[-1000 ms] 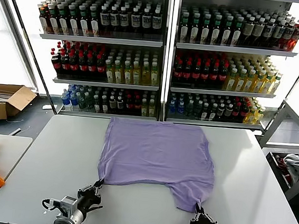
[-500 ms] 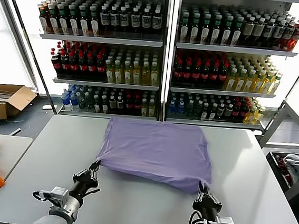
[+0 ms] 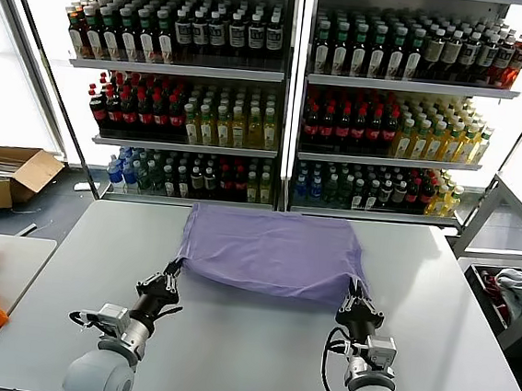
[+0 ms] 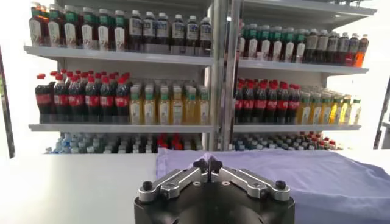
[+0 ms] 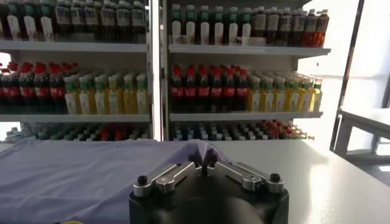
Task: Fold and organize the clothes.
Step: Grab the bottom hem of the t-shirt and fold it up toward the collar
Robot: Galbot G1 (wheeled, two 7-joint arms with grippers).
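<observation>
Both pincers are clamped on the lavender T-shirt (image 3: 272, 252): left gripper (image 3: 173, 271) on its near-left corner, right gripper (image 3: 357, 293) on its near-right corner. Since 0.5 s ago, that near edge has travelled farther back over the shirt. Bare white table (image 3: 246, 351) surrounds it. Left of the table, a cardboard box (image 3: 4, 175) holds papers.

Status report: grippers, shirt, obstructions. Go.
Left gripper shut on shirt, near left corner. Right gripper shut on near right corner. Near edge raised over table. Nothing in the way.
</observation>
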